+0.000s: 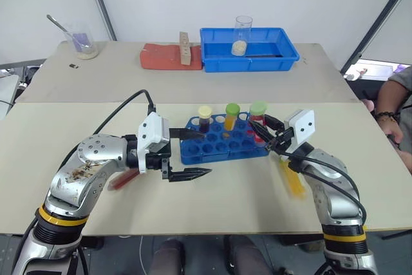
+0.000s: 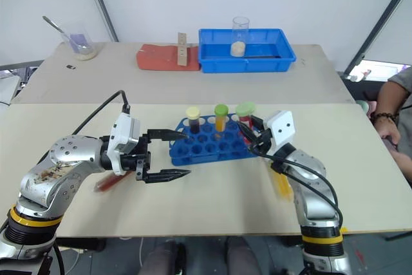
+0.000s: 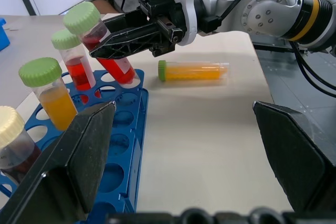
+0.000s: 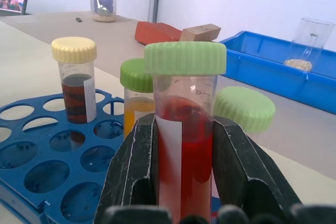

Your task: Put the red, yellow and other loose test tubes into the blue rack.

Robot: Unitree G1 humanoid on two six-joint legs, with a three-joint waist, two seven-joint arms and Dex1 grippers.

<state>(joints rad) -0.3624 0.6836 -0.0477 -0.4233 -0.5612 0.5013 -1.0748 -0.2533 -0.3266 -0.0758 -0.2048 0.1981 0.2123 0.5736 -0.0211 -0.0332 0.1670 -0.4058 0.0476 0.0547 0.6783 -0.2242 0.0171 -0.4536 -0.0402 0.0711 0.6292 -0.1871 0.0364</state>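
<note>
The blue rack (image 1: pixel 219 146) stands mid-table with a cream-capped dark red tube (image 1: pixel 205 119), a green-capped yellow tube (image 1: pixel 231 115) and a green-capped red tube (image 3: pixel 72 61) upright in it. My right gripper (image 1: pixel 259 134) is shut on another green-capped red tube (image 4: pixel 185 145). That tube is tilted, with its lower end at a hole on the rack's right end. A yellow tube (image 1: pixel 293 180) lies loose on the table beside my right forearm. A red tube (image 1: pixel 122 178) lies by my left forearm. My left gripper (image 1: pixel 201 154) is open and empty at the rack's left end.
At the back stand a larger blue tray (image 1: pixel 283 56) holding a clear beaker (image 1: pixel 242 33), a red pad (image 1: pixel 161 57), a wooden block (image 1: pixel 185 48) and a beaker with a spoon (image 1: pixel 80 42). A person's arm (image 1: pixel 389 104) rests at the table's right edge.
</note>
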